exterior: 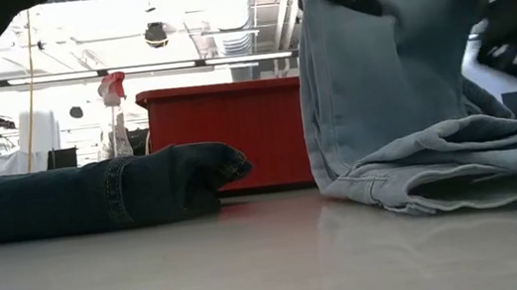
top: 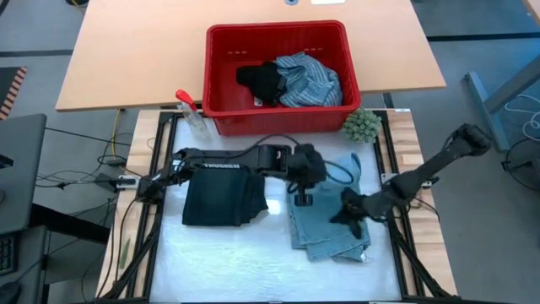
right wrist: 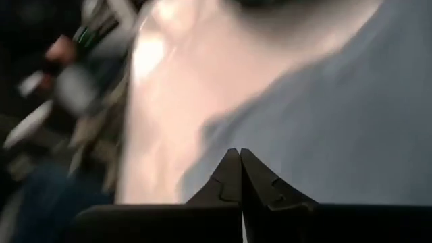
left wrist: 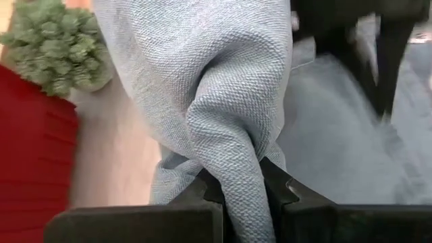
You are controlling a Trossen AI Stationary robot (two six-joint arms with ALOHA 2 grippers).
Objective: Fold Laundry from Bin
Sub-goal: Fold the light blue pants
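- Denim jeans (top: 325, 221), light blue, at worktop centre-right, about 5 o'clock from the bin (top: 278, 78).
- Left gripper (left wrist: 241, 183) clenched on a jeans fold, lifting it, likely to fold over.
- Right gripper (right wrist: 240, 177) pinched closed, empty, over the denim at 3 o'clock.

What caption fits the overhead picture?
Left pincer lifts light jeans beside folded dark jeans; red bin behind.

Left end effector (left wrist: 244, 192) pinches light blue jeans (left wrist: 223, 101) fold.

Right wrist view's room background blurred
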